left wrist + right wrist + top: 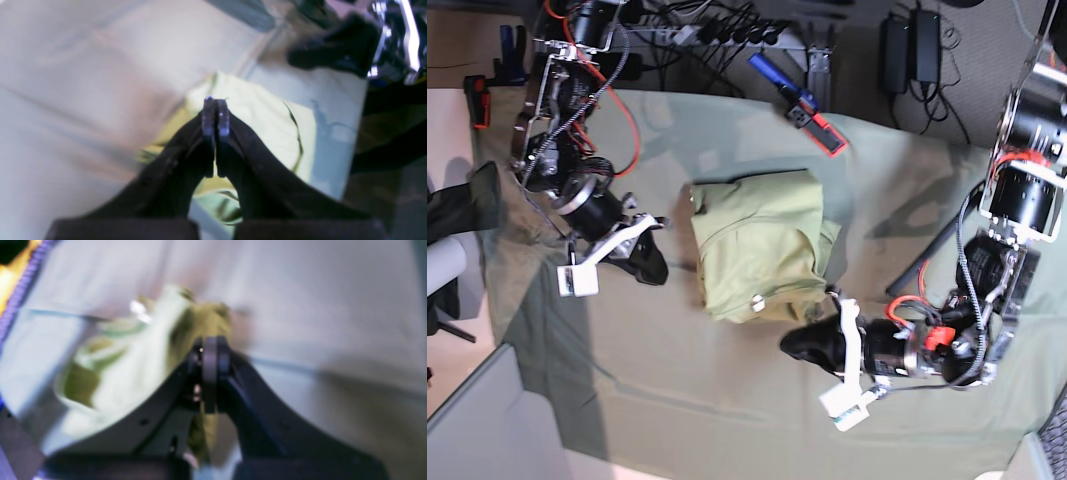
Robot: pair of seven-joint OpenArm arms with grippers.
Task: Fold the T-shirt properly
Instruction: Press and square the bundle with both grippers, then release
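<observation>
The light yellow-green T-shirt lies folded into a rough rectangle in the middle of the table, with a small white label near its front edge. My left gripper is shut, just off the shirt's front right corner. In the left wrist view its closed fingertips point at the T-shirt with nothing pinched. My right gripper is shut too, a short way left of the shirt. The right wrist view is blurred and shows my right gripper with the T-shirt beyond its tips.
A dull grey-green table cloth covers the table. A red and blue tool lies at the back edge among cables. A dark cloth hangs off the left side. The table's front edge runs along the bottom left.
</observation>
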